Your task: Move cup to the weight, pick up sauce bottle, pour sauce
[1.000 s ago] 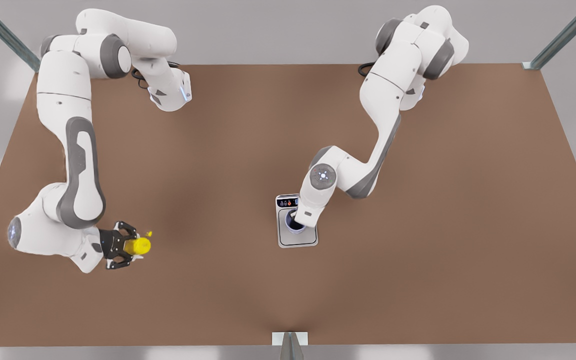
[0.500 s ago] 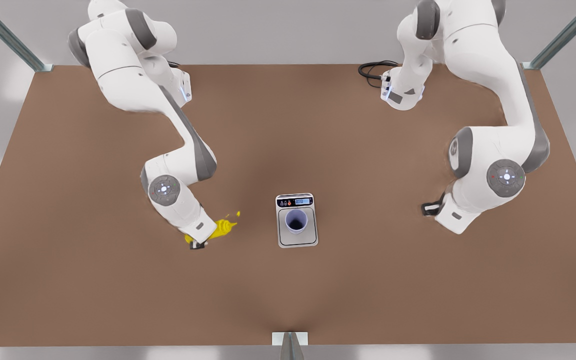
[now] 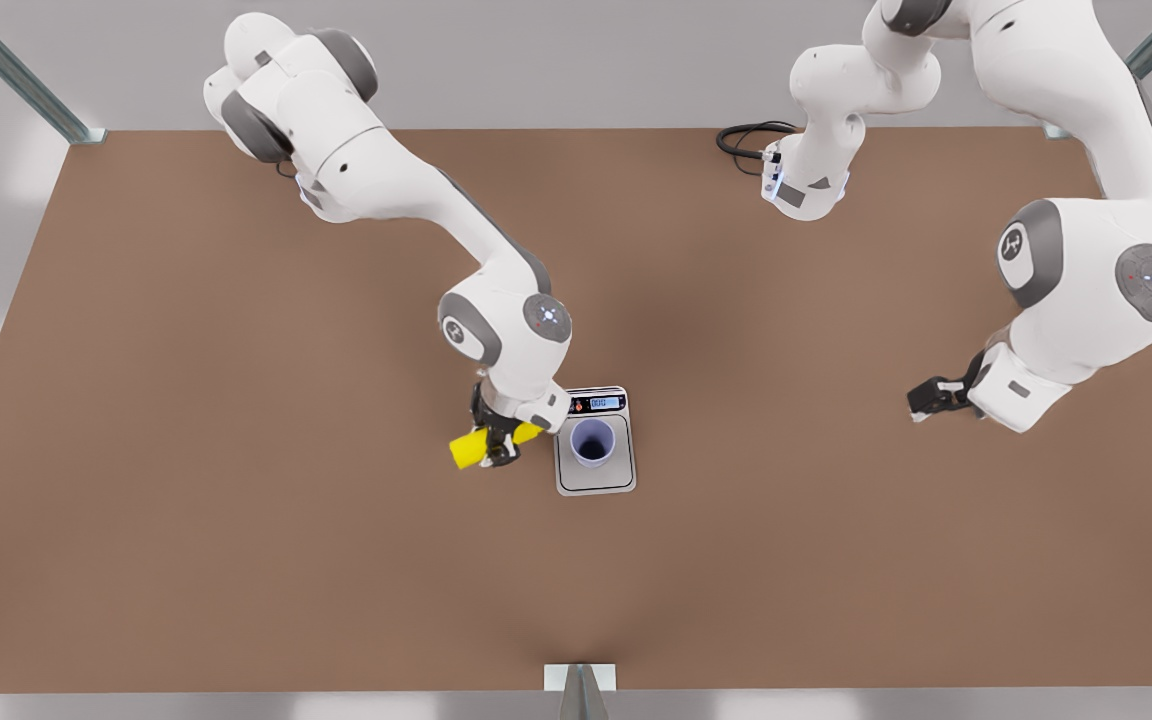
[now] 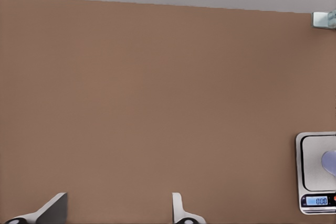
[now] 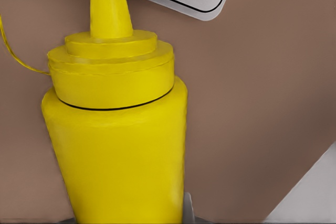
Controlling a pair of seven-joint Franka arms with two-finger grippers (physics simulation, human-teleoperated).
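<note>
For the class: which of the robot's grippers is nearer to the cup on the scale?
The right gripper: holding the sauce bottle, it sits just beside the weight carrying the cup. The left gripper waits far off.

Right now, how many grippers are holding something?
1. The right gripper grips the sauce bottle beside the weight; the left gripper waits open, apart.

Soft, even light is falling from overhead, laying faint, diffuse shadows on the brown surface (image 3: 236,560) beneath both arms; nothing is glaring, and edges are staying undistorted.
</note>
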